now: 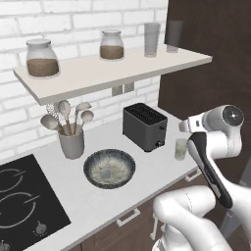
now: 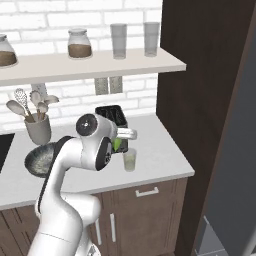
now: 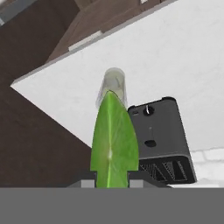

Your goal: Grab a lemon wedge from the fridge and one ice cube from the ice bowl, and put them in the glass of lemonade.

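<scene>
Your claw (image 3: 112, 183) is clamped on the lemon wedge (image 3: 113, 140): in the hand view the two dark finger tips press its base from either side, nearly together, and the green wedge stands up between them, pointing at the glass of lemonade (image 3: 112, 86). That glass stands straight ahead of the claw along its line of sight, on the white counter (image 3: 183, 57), with the wedge's tip overlapping its lower part. The black toaster (image 3: 162, 135) sits just right of the wedge in that view, close beside the glass.

Going left to right in the left base view, you see the hob (image 1: 24, 196), the utensil cup (image 1: 71, 142), then the ice bowl (image 1: 109, 168) with a pale ice cube (image 1: 107, 172) in it, well off to the left of the claw. Then the toaster (image 1: 144, 126), then the glass (image 1: 181, 148), partly behind your arm; the claw itself is hidden there by the wrist.

The right base view gives you what that one does not: a sliver of the green wedge (image 2: 117, 144) just above and left of the glass (image 2: 129, 160), near it but apart. It also shows the grey fridge (image 2: 232, 165) door at far right, and the bowl (image 2: 39, 159) partly hidden behind the arm.
</scene>
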